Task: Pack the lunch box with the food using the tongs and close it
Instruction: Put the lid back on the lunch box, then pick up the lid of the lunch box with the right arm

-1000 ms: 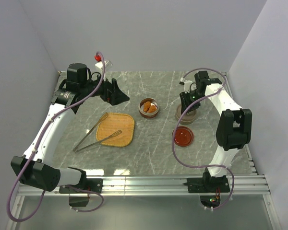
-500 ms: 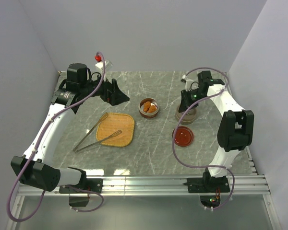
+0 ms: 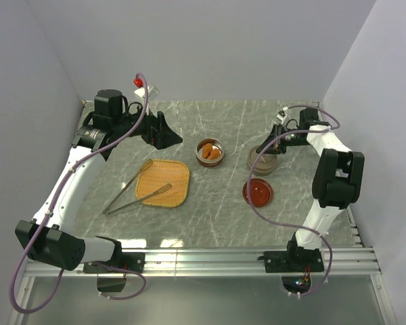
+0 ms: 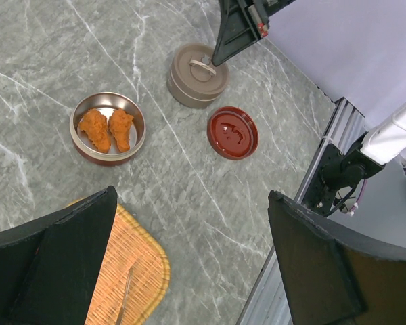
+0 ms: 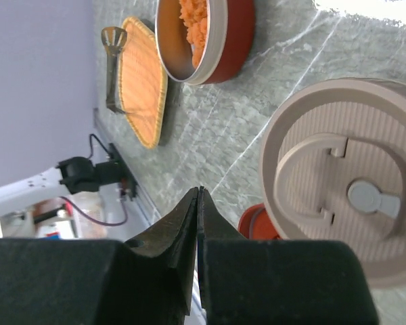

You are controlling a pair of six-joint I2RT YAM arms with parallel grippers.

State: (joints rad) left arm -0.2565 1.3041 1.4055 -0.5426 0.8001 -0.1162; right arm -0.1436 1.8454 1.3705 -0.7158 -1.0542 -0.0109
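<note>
Grey marble table (image 3: 223, 210): tongs (image 3: 130, 186) lie across the woven tray (image 3: 174, 173) edge, 2 nuggets (image 4: 95, 130) sit in the metal bowl (image 4: 74, 127) — left gripper (image 4: 193, 200) gapes empty, right gripper (image 5: 198, 203) pinched together by the beige container (image 5: 338, 183).

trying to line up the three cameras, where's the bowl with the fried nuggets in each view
Top external: the nugget bowl sits mid-table, just beyond the far right corner of the woven tray.
Left wrist: the nugget bowl is at upper left, above the woven tray.
Right wrist: the nugget bowl is at top centre, cut by the top edge, right of the woven tray.
Shared landmark: the woven tray, beside the bowl in all three views.
</note>
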